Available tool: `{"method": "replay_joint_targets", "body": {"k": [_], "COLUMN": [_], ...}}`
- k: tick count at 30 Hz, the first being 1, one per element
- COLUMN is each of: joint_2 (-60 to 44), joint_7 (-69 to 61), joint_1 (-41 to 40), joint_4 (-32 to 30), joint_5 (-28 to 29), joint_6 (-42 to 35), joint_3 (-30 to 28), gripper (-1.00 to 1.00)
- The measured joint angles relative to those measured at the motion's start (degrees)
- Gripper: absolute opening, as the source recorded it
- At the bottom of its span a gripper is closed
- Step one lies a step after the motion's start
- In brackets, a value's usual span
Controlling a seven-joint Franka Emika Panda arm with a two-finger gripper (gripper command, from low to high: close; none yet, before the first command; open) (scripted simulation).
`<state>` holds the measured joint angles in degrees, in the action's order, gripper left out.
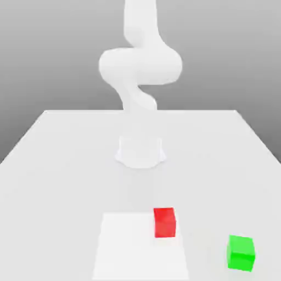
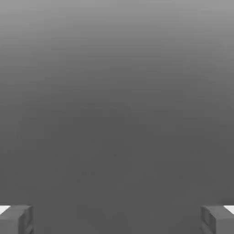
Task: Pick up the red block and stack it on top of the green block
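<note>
The red block point(image 1: 164, 222) rests on the white table point(image 1: 55, 164) near the front, on the corner of a paler square patch point(image 1: 137, 249). The green block point(image 1: 241, 253) sits apart from it, toward the exterior view's right and a little nearer the front edge. Both cubes stand free with nothing touching them. In the hand view my gripper point(image 2: 117, 219) is open, its two grey fingertips point(image 2: 18, 218) far apart with nothing between them and only plain grey background beyond.
The arm's round white base point(image 1: 140, 151) stands at the middle of the table, behind the blocks. Its thick white links point(image 1: 140, 66) curl upward and pass out of the picture's top. The table's far edge point(image 1: 140, 111) runs behind the base.
</note>
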<state>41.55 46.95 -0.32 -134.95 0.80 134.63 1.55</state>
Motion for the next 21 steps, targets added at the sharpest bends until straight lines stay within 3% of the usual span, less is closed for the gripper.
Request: {"method": "replay_joint_targets", "body": {"k": [11,17,21], "joint_2": [-22.7,-36.7,-44.4], "joint_7": [4.6,4.5,5.4], "joint_1": [-1.0,0.5,1.0], "joint_4": [-15.7,-25.1,-26.4], "joint_5": [2.5,0.1,0.6], "joint_6": [14.6,23.8,29.9], "joint_3": [5.4,6.6,6.5], "gripper": [0.0,0.0,0.0]}}
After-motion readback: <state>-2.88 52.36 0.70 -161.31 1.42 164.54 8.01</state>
